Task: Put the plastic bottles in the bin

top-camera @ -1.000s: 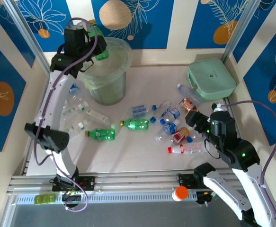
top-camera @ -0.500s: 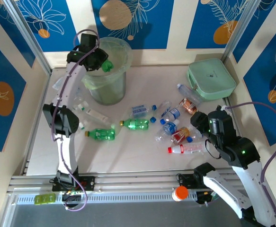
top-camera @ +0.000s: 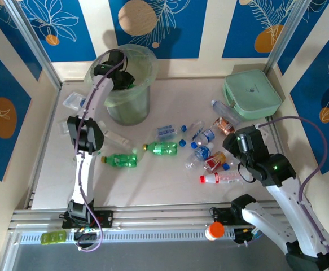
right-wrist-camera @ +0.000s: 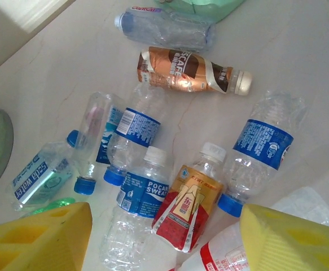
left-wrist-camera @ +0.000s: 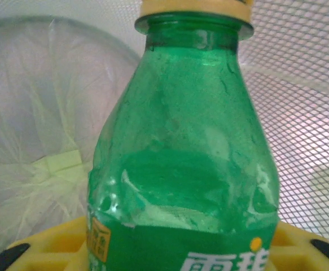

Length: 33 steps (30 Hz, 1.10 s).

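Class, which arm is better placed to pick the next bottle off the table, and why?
Right. The right end effector hovers open over the bottle cluster, while the left end effector holds a green bottle over the bin.

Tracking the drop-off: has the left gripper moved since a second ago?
Yes: left gripper, holding the green bottle, moved down over the bin, into its mouth.
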Each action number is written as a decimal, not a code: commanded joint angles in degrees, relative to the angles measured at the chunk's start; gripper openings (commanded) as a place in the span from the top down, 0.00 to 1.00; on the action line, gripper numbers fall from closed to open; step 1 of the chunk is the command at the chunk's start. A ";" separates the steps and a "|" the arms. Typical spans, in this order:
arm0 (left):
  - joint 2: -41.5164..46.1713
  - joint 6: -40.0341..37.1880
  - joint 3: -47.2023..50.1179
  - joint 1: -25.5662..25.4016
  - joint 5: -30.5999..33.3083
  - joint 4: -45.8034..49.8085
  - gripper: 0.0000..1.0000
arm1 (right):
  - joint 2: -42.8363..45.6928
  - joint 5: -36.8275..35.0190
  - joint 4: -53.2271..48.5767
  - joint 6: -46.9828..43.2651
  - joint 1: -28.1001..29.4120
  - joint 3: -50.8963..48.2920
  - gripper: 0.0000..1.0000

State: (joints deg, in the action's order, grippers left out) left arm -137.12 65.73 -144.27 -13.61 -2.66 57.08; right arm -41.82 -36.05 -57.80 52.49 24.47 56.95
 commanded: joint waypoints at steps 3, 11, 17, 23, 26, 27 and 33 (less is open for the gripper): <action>1.55 -0.27 1.45 0.31 -3.38 -3.34 0.42 | 1.27 -2.63 0.32 -1.66 -0.21 -1.06 0.29; 5.45 -2.75 1.44 0.42 -2.94 -4.30 0.32 | 3.41 -2.03 -0.82 -3.67 -0.21 0.57 0.29; 7.88 -2.85 1.44 0.50 -2.83 -5.02 0.26 | 4.50 -1.56 -1.66 -5.55 -0.21 2.02 0.29; 8.03 -2.26 1.39 0.49 -4.09 -4.38 0.26 | 5.79 -1.39 -1.62 -6.84 -0.21 2.62 0.29; 9.86 -4.21 1.44 0.26 -4.97 -4.54 0.27 | 5.62 -0.25 -0.72 -9.03 -0.21 3.63 0.29; 10.87 -5.69 1.36 -0.03 -5.31 -5.13 0.28 | 5.55 0.39 -0.29 -10.04 -0.21 4.01 0.29; 21.58 -25.17 4.16 -5.11 -0.63 -9.09 0.50 | 5.65 4.92 1.93 -18.04 -0.21 6.24 0.30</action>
State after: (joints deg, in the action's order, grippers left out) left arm -125.03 52.73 -140.99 -15.42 -5.50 51.20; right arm -36.56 -34.28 -57.74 40.01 24.47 61.25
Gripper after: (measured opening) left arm 0.521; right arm 0.707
